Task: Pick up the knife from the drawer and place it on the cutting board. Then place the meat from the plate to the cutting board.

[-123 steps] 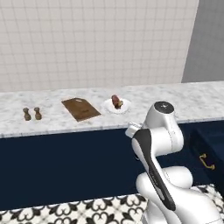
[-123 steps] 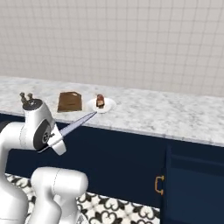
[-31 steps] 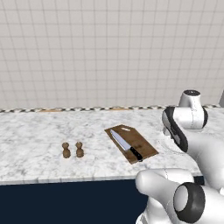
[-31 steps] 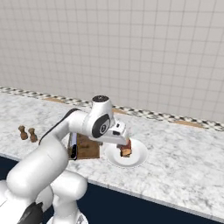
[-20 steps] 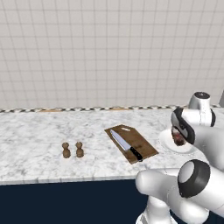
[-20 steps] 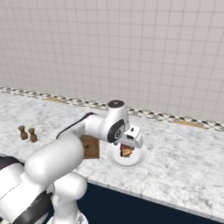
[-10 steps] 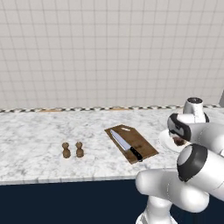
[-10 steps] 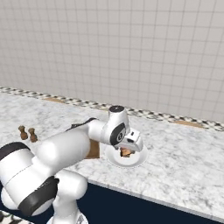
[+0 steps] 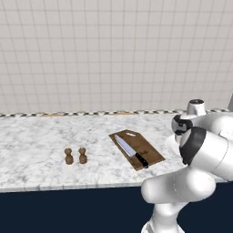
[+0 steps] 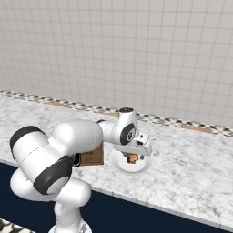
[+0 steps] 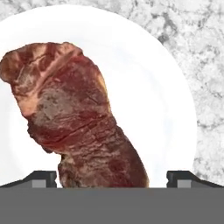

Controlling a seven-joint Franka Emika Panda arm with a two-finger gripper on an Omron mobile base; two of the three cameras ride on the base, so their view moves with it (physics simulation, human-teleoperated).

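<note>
Since half a second ago the hand has shifted a little over the plate; board, knife and shakers lie as before. The gripper has its fingers wide apart, one tip at each bottom corner of the hand view, with the meat between them and not pinched. The meat lies on the plate, running from 10 o'clock down to 6 o'clock in the hand view, its paler patch at the upper end.

In the left base view the arm's own white bulk covers the plate and meat. In the right base view the arm hides most of the cutting board; only a brown corner shows at 9 o'clock of the plate. The meat is a small dark bit under the hand.

The knife lies on the cutting board, blade toward 11 o'clock, black handle toward 5 o'clock. Two brown shakers stand side by side on the marble counter, well apart at 9 o'clock of the board.
</note>
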